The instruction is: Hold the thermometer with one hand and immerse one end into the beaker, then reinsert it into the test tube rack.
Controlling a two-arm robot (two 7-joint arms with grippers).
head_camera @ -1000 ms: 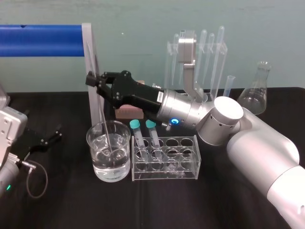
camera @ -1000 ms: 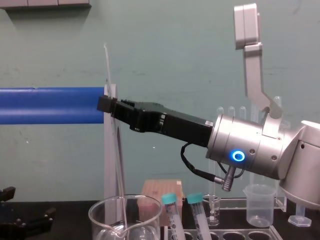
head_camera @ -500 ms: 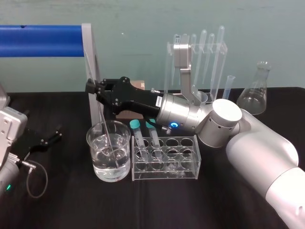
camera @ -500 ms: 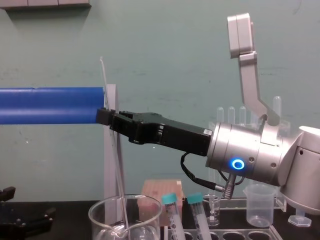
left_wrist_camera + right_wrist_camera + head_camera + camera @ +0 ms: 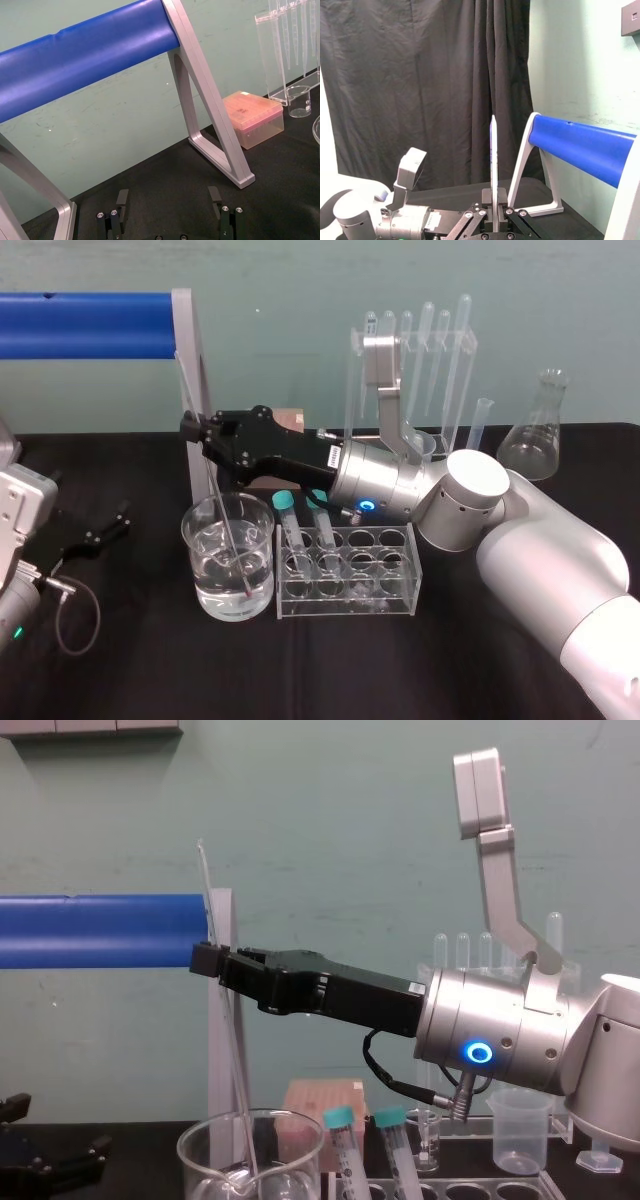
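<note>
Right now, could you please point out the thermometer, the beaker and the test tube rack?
thermometer (image 5: 214,472), head view, stem above the beaker rim.
beaker (image 5: 190,545), head view, left wall.
test tube rack (image 5: 390,598), head view, front wall, right end.

A pale teal wall (image 5: 300,280) stands behind the black tabletop (image 5: 150,660), where a blue horizontal bar (image 5: 85,325) is carried by slanted silver-grey frame legs (image 5: 210,115), and a black pleated curtain (image 5: 420,75) hangs beside that wall.

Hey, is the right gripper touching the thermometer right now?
Touching. The right wrist view shows the right gripper closed on the thermometer, the rod rising from between its fingers with no gap. The left gripper idles.
</note>
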